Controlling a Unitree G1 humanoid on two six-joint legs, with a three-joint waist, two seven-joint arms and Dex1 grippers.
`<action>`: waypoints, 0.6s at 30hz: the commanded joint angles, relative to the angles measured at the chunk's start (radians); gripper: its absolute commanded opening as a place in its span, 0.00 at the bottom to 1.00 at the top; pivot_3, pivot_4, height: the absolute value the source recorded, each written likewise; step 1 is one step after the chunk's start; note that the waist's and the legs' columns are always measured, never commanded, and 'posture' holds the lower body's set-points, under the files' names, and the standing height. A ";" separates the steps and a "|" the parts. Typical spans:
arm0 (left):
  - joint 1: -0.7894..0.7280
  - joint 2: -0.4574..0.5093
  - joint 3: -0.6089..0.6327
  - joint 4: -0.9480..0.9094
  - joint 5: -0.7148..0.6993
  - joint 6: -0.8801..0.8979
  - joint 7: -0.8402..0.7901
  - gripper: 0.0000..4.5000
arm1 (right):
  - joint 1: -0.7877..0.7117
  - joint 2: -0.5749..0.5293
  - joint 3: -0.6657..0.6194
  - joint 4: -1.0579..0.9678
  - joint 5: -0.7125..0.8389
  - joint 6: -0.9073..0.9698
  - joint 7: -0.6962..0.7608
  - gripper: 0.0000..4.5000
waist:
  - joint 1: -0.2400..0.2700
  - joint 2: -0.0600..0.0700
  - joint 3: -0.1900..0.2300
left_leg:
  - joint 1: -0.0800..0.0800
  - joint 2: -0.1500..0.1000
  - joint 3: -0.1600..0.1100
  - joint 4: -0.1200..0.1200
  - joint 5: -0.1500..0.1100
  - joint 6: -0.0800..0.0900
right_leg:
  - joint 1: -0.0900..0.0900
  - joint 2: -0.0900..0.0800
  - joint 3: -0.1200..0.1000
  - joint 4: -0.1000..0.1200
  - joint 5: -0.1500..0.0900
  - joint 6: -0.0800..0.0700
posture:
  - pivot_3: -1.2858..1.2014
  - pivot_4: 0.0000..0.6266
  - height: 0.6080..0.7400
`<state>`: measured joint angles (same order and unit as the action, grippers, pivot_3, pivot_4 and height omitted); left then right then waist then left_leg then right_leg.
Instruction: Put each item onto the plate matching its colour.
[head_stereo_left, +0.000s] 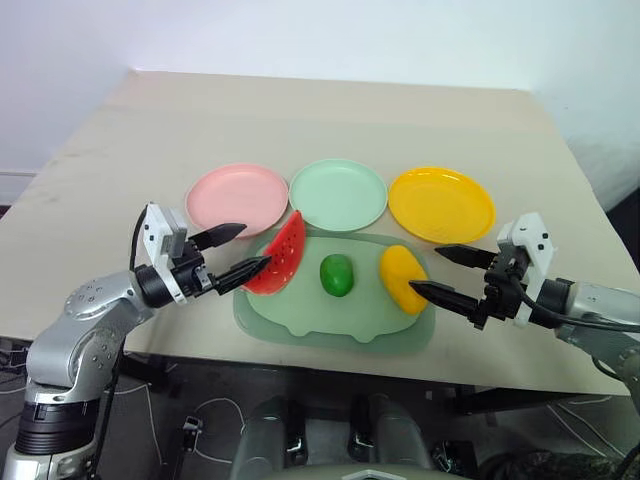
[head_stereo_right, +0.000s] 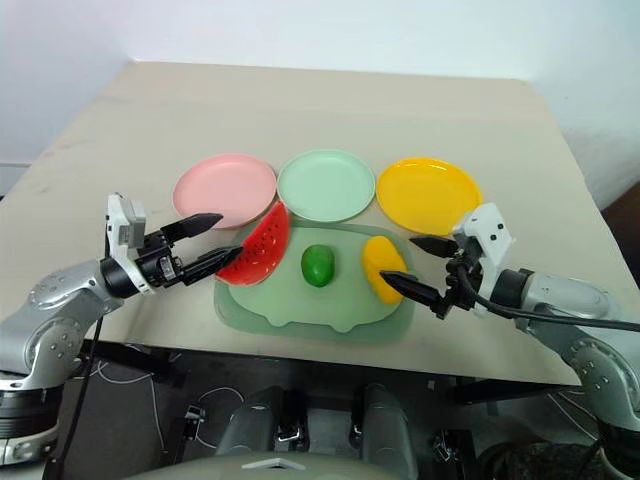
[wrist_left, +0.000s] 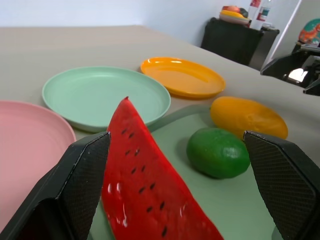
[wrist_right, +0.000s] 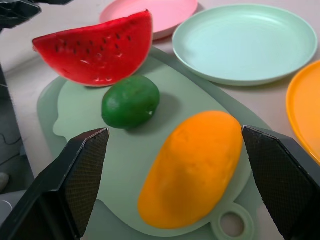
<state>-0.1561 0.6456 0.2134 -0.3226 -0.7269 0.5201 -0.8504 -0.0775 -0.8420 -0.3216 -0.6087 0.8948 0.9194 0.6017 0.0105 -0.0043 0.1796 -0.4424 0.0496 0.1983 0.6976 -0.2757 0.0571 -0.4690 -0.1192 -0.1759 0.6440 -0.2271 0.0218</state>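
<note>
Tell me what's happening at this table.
A two-armed robot is sorting toy fruit onto plates by colour, and nothing has been placed yet. The watermelon slice, green fruit and mango all lie on the green tray. The pink plate, green plate and yellow plate behind it hold nothing. The left tool is open beside the watermelon slice, and the right tool is open beside the mango.

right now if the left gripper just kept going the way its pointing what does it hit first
Most likely the watermelon slice: it stands between the open fingers of the left gripper in the wrist view, nearest in line. Past it lies the green fruit. Depth is uncertain, so contact isn't confirmed.
</note>
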 joint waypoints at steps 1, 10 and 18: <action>-0.021 0.003 -0.004 -0.009 0.015 -0.013 0.000 0.99 | -0.041 0.007 0.015 -0.015 0.013 0.016 -0.037 1.00 | 0.000 0.000 0.000 | 0.000 0.000 0.000 0.000 0.000 0.000 | 0.000 0.000 0.000 0.000 0.000 0.000 | 0.52 0.24 0.67; -0.040 -0.007 -0.018 0.009 0.066 -0.023 0.024 0.99 | -0.042 0.050 0.107 -0.016 -0.051 0.031 -0.114 1.00 | 0.001 0.000 0.000 | -0.001 0.000 0.001 0.000 0.002 -0.004 | -0.001 0.000 0.000 0.000 0.000 0.000 | 0.52 0.24 0.67; -0.046 -0.008 -0.029 0.011 0.079 -0.040 0.013 0.99 | -0.135 0.075 0.199 0.082 -0.112 0.165 -0.203 1.00 | -0.001 0.000 0.000 | -0.001 0.000 0.001 0.000 0.002 -0.004 | -0.001 0.000 0.000 0.000 0.000 0.000 | 0.52 0.24 0.67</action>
<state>-0.1915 0.6342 0.1802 -0.2903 -0.6544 0.5060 -0.8282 -0.1726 -0.7815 -0.1287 -0.5402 0.7898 1.0445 0.4338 0.0095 -0.0041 0.1797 -0.4436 0.0496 0.1989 0.6976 -0.2732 0.0529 -0.4703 -0.1191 -0.1758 0.6443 -0.2269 0.0219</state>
